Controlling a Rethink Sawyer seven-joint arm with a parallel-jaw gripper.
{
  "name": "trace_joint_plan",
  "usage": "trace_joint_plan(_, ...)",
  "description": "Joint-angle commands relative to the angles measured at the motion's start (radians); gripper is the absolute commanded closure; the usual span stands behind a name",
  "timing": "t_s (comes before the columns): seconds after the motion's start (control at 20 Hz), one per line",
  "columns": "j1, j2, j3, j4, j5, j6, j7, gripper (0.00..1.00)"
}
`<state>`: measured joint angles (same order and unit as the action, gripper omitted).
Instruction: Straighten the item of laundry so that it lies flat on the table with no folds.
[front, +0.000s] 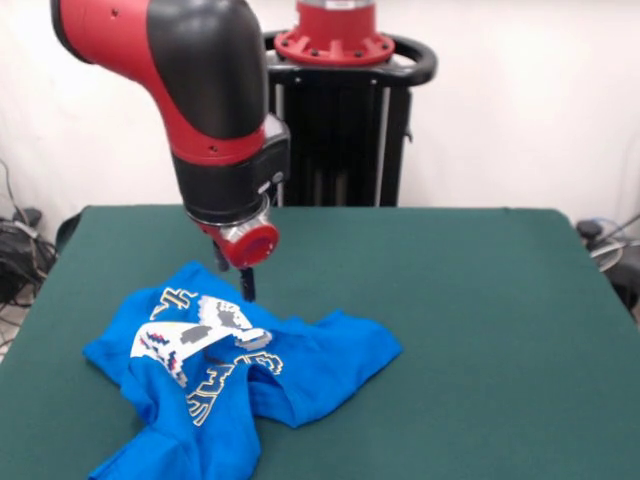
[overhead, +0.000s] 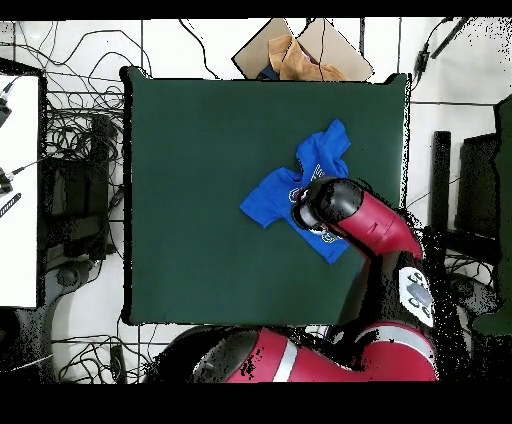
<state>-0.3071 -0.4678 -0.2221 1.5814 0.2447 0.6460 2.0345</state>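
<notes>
The item of laundry (front: 235, 375), a bright blue T-shirt with a white print, lies crumpled near the table's (front: 480, 300) front left. Several folds run across it, its printed front is bunched up, and one part spreads right. My gripper (front: 247, 284) hangs under the red wrist flange, over the shirt; whether it touches the cloth does not show. In the overhead view the shirt (overhead: 285, 195) lies right of the middle of the green table (overhead: 200, 150), and the arm's wrist (overhead: 335, 205) covers part of it and hides the gripper.
A cardboard box (overhead: 300, 50) with brown paper sits beyond the table's top edge in the overhead view. Cables (overhead: 80, 140) lie on the floor to the left, beside a white surface (overhead: 18, 190). Green cloth stretches wide to the shirt's left there.
</notes>
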Motion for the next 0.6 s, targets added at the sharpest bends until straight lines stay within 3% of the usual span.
trace_joint_plan(0.05,0.034,0.046,0.120,0.097,0.094,-0.088,0.244,0.00)
trace_joint_plan(0.6,0.061,0.109,0.178,0.141,0.226,-0.273,0.282,0.00)
